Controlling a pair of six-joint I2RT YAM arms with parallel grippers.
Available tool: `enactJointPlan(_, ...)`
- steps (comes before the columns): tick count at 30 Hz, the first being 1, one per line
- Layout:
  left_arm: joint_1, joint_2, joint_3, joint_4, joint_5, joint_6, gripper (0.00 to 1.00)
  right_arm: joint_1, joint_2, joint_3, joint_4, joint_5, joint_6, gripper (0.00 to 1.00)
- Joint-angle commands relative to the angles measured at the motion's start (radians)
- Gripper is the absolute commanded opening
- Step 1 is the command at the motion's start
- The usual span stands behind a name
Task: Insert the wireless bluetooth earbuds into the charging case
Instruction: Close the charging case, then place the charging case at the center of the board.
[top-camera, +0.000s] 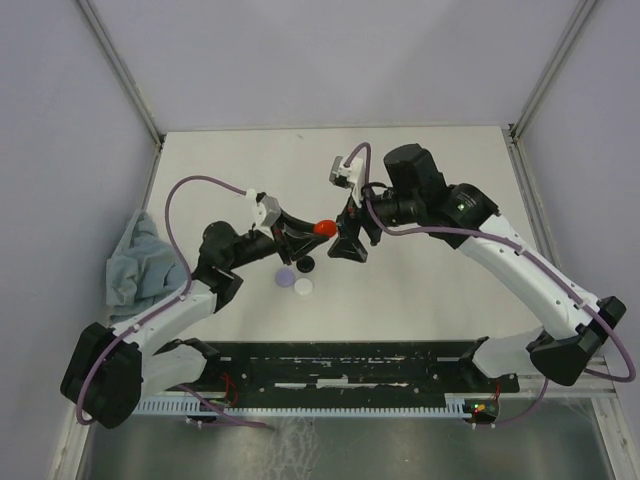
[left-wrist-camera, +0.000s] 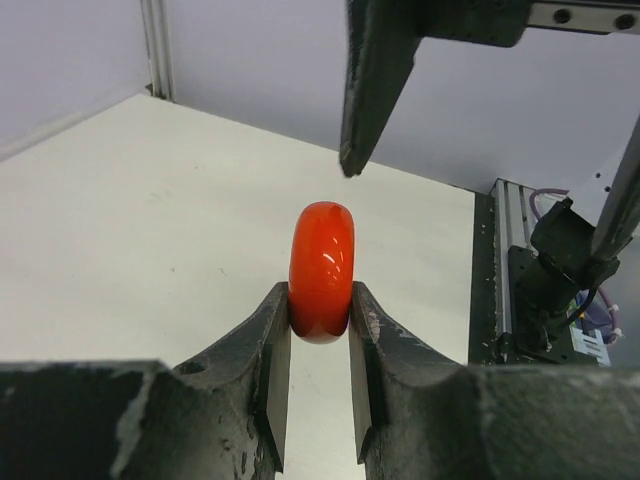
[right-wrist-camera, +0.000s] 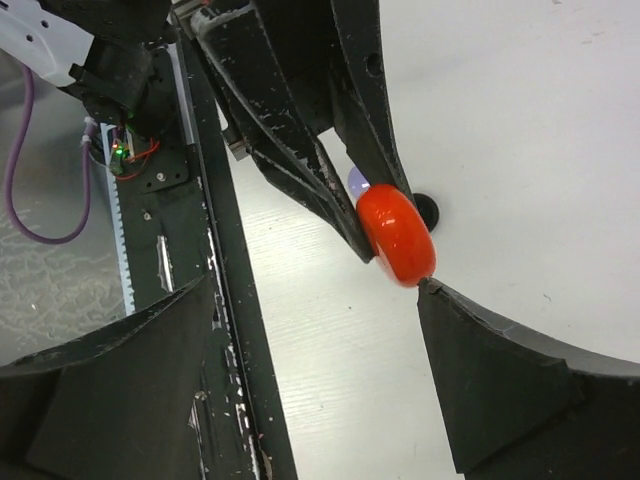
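Note:
My left gripper (top-camera: 313, 232) is shut on a glossy red round case (top-camera: 323, 228) and holds it edge-up above the table. In the left wrist view the case (left-wrist-camera: 322, 258) sits pinched between my two fingertips (left-wrist-camera: 276, 320). My right gripper (top-camera: 350, 246) is open right beside it. In the right wrist view its right fingertip (right-wrist-camera: 432, 292) touches the lower edge of the red case (right-wrist-camera: 396, 236), and the left finger is well apart. No small stemmed earbuds show in any view.
Three small round discs lie on the table under the grippers: lavender (top-camera: 284, 276), white (top-camera: 303, 287) and black (top-camera: 305, 264). A crumpled blue-grey cloth (top-camera: 135, 265) lies at the left edge. The black rail (top-camera: 330, 365) runs along the near edge.

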Motion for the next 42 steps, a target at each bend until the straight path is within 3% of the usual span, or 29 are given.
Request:
enactJointPlan(1,-0.002,0.004,0.038,-0.055,-0.091,-0.063,0.03,-0.008,-0.071,-0.044,0.071,0.097,0.001,0.91)
enactJointPlan(9,-0.008,0.089,0.106,-0.383,-0.197,-0.217,0.08,-0.011,-0.185,-0.255,0.191,0.536,0.157,0.93)
enactJointPlan(18,-0.065,0.332,0.185,-0.664,-0.313,-0.353,0.18,-0.017,-0.255,-0.441,0.184,0.876,0.32,0.94)
enactJointPlan(30,-0.104,0.542,0.315,-0.894,-0.424,-0.389,0.35,-0.022,-0.307,-0.562,0.207,0.918,0.394,0.94)
enactJointPlan(37,-0.107,0.487,0.322,-0.973,-0.51,-0.397,0.62,-0.025,-0.334,-0.58,0.197,0.963,0.397,0.95)
enactJointPlan(42,-0.102,0.392,0.355,-1.06,-0.58,-0.378,0.7,-0.034,-0.361,-0.576,0.171,1.02,0.398,0.96)
